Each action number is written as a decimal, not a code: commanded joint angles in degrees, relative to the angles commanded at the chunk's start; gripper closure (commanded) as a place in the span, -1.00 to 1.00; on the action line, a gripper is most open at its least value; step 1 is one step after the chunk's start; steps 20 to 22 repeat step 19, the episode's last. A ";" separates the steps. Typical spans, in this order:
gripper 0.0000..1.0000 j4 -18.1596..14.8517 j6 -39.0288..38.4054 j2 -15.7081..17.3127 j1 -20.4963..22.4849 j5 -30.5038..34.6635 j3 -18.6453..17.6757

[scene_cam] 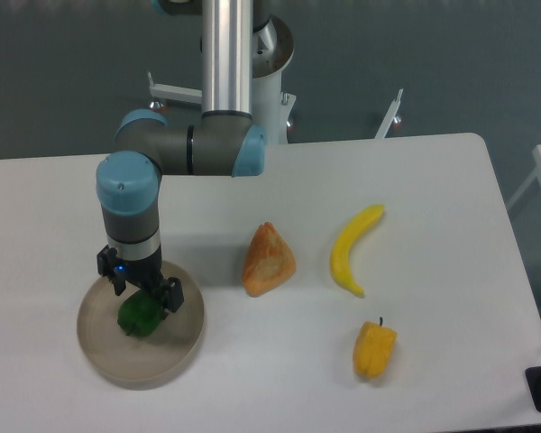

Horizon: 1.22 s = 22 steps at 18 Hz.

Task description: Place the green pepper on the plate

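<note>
In the fixed camera view, the gripper [142,305] hangs over the plate [141,363] at the lower left of the frame, pointing down at a slight tilt from the arm's blue-capped wrist. Its dark fingers [170,295] are spread apart, one showing on each side above the green pepper [141,315]. The fingers stand wider than the pepper and sit at about the height of its top; whether either one touches it cannot be told from this angle, but they do not look clamped on it. The green pepper lies inside the plate, in its middle part, resting on the dish's flat beige floor within the low rim. A small blue light shows on the gripper body just above the fingers.

The plate sits on the white tabletop [433,180], near the lower left edge. Well apart from it, near the centre of the frame, lies an orange-brown wedge of bread [268,260]. To the right of that lies a banana [354,247], curving from upper right to lower left. Below the banana, towards the lower right, stands a yellow pepper [373,350] with a short dark stem.
</note>
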 joint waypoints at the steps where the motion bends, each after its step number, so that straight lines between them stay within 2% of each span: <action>1: -1.00 0.09 0.17 0.97 1.41 0.17 0.00; 5: -1.00 0.00 2.62 3.25 7.20 0.44 0.97; 7: -1.00 0.00 9.37 3.35 9.49 0.70 1.49; 11: -1.00 -0.53 23.52 3.96 14.24 7.02 1.76; 16: -1.00 -0.44 40.75 3.35 19.69 7.21 1.76; 18: -1.00 -0.35 43.50 3.35 20.58 7.21 1.85; 22: -1.00 -0.35 43.85 3.26 20.93 7.21 2.02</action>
